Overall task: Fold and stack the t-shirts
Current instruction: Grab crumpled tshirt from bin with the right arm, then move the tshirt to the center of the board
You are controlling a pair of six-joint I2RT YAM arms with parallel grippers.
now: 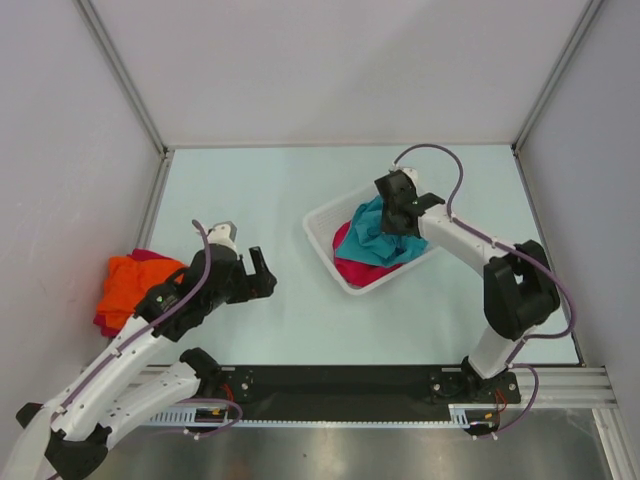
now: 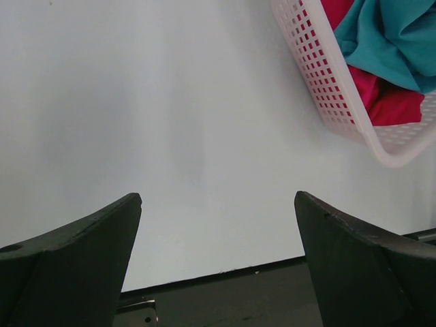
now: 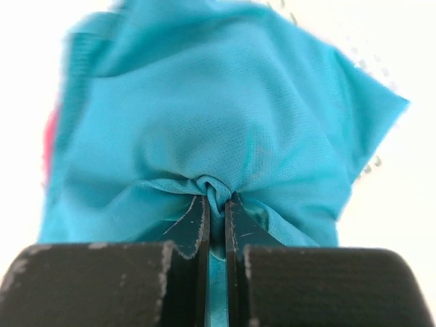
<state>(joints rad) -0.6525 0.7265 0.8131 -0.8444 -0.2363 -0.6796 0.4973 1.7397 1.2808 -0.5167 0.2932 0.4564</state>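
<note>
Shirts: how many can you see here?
4: teal shirt, pinched by the right gripper, and pink shirt in the basket; orange shirt atop dark red shirt, far left. Others may be hidden.

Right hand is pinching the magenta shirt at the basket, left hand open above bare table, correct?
No: the right hand is pinching the teal shirt, not a magenta one, as the right wrist view shows. The rest holds.

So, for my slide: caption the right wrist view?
Right end effector shut on a bunched fold of the teal t-shirt.
</note>
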